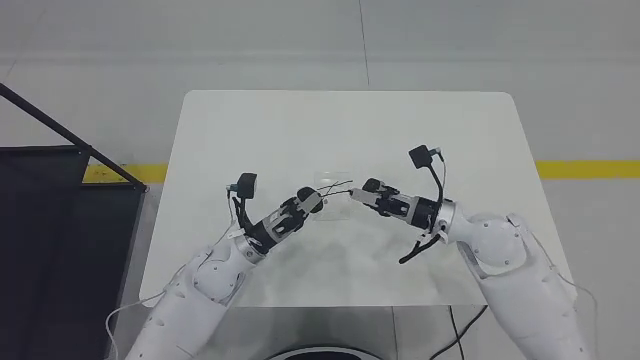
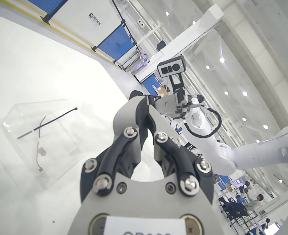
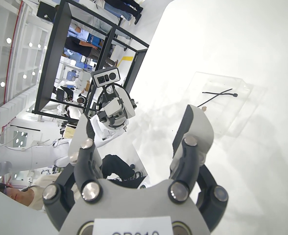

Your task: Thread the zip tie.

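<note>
**A:** From above, where is the zip tie (image 1: 337, 187)?

**B:** It lies in the clear tray (image 1: 325, 174), ahead of both grippers and between their tips. The left gripper (image 1: 312, 198) is just short of one end and the right gripper (image 1: 366, 189) is just short of the other. Its long axis runs roughly from one gripper to the other.

**A:** And from the left wrist?

**B:** The left gripper (image 2: 146, 108) has its fingers pressed together. There is a thin dark sliver at the tip, and he cannot tell what it is. The tie (image 2: 51, 122) is off to the side of the fingers, far lower down. A paler tie crosses it in the tray (image 2: 19, 106).

**A:** The right wrist?

**B:** The right gripper (image 3: 139, 118) is spread wide and holds nothing. The tie (image 3: 216, 95) is well below the fingers, lying along the line of reach rather than across it.

**A:** So which arm should go for it?

**B:** He judges the right one. It is already open, but it must go a long way down to straddle the tie across its length.
</note>
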